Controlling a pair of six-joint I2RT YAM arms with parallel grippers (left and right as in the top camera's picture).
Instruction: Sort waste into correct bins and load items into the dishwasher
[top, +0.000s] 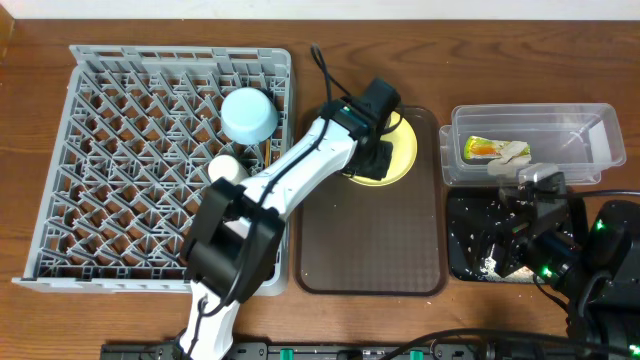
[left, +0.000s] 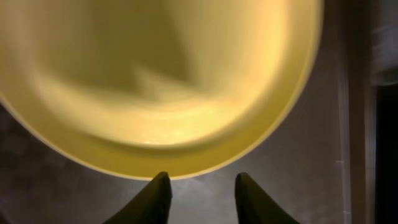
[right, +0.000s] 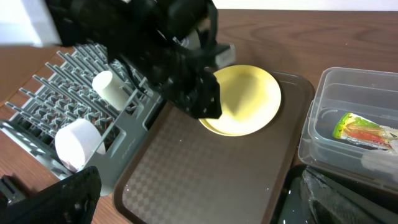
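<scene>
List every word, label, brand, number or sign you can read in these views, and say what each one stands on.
Nothing can be read in any view.
Snack wrapper in the clear tub: coloured print, any lettering too small and blurred to read.
Yellow plate, dish rack, brown tray: no markings visible.

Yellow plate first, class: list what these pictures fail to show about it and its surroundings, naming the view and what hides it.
Yellow plate: overhead, the left arm covers its left part; left wrist view blurs it and crops its top.
Left gripper: left wrist view shows fingertips only; contact with the plate unclear.
Black tray: overhead, the right arm hides most of it.
</scene>
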